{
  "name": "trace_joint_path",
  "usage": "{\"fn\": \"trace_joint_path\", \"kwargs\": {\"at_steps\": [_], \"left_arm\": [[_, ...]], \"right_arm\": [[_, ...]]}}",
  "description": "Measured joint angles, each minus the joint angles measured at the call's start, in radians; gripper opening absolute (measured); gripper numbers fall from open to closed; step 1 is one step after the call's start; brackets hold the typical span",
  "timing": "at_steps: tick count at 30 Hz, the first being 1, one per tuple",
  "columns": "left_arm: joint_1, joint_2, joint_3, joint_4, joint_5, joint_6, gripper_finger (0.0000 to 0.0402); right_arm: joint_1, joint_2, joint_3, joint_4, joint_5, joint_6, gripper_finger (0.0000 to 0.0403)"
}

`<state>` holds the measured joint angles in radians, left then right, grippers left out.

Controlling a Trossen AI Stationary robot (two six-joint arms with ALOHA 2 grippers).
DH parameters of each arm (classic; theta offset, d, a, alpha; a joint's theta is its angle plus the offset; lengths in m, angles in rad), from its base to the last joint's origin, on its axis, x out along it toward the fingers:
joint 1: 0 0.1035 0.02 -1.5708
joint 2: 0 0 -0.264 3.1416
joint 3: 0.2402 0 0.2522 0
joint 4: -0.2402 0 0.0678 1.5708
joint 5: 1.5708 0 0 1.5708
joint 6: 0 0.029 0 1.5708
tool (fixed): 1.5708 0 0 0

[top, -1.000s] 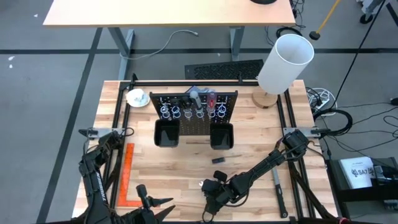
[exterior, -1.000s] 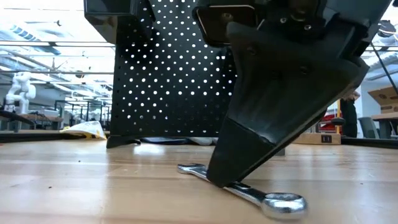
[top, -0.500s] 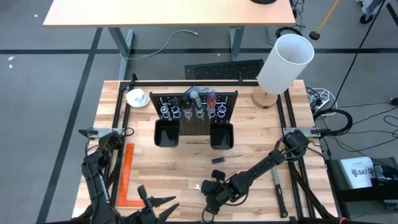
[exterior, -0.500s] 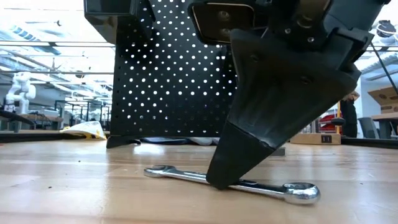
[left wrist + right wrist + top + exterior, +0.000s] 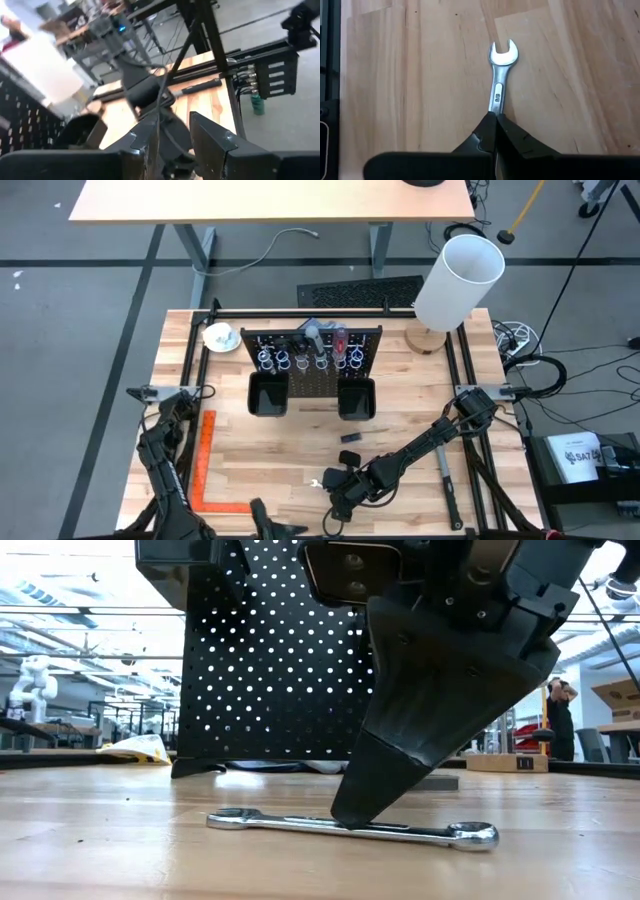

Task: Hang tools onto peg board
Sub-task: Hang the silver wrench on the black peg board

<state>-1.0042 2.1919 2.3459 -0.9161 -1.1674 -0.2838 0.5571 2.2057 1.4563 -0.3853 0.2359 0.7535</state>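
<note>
A short silver wrench (image 5: 350,828) lies broadside in the low view, open end (image 5: 225,818) to the left and ring end (image 5: 475,835) to the right. My right gripper (image 5: 338,482) is shut on it near the table's front middle. The black peg board (image 5: 312,360) stands upright at the far middle, with two black bins and several tools in its wire rings. My left gripper (image 5: 172,145) is open and empty at the table's near edge (image 5: 275,528). My right gripper pinches the middle of the wrench's shank (image 5: 496,102) between its two fingertips. The fingers (image 5: 360,802) come from above, slanting down, and close across the shank. The wrench sits level at the table top; I cannot tell whether it rests there or hangs just clear.
An orange L-square (image 5: 205,470) lies at the near left. A dark-handled tool (image 5: 443,465) lies at the right and a small black piece (image 5: 350,438) in front of the bins. A white cylinder (image 5: 458,280) stands at the far right.
The wrench has turned about level under my right gripper, from pointing its ring end at the low camera to lying broadside. My left gripper has drawn back toward the table's near edge and a little to the right.
</note>
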Motion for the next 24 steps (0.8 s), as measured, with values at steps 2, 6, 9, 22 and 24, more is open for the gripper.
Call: {"fn": "trace_joint_path", "kwargs": {"at_steps": [2, 6, 9, 22, 24], "left_arm": [[-0.001, 0.010, 0.000, 0.068, 0.033, 0.101, 0.0116], [-0.002, 0.033, 0.000, 0.246, 0.159, 0.342, 0.0116], [0.002, 0.049, 0.000, 0.375, 0.274, 0.484, 0.0116], [0.049, 0.053, 0.000, 0.460, 0.433, 0.578, 0.0116], [0.037, 0.036, 0.000, 0.430, 0.412, 0.565, 0.0116]], "right_arm": [[0.001, -0.001, -0.001, 0.014, 0.000, -0.025, 0.0000], [0.015, -0.004, 0.009, 0.033, 0.047, -0.091, 0.0000], [0.032, -0.007, 0.034, 0.043, 0.106, -0.168, 0.0005], [0.044, 0.000, 0.067, 0.038, 0.149, -0.220, 0.0141], [0.044, 0.000, 0.068, 0.038, 0.150, -0.220, 0.0158]]}}
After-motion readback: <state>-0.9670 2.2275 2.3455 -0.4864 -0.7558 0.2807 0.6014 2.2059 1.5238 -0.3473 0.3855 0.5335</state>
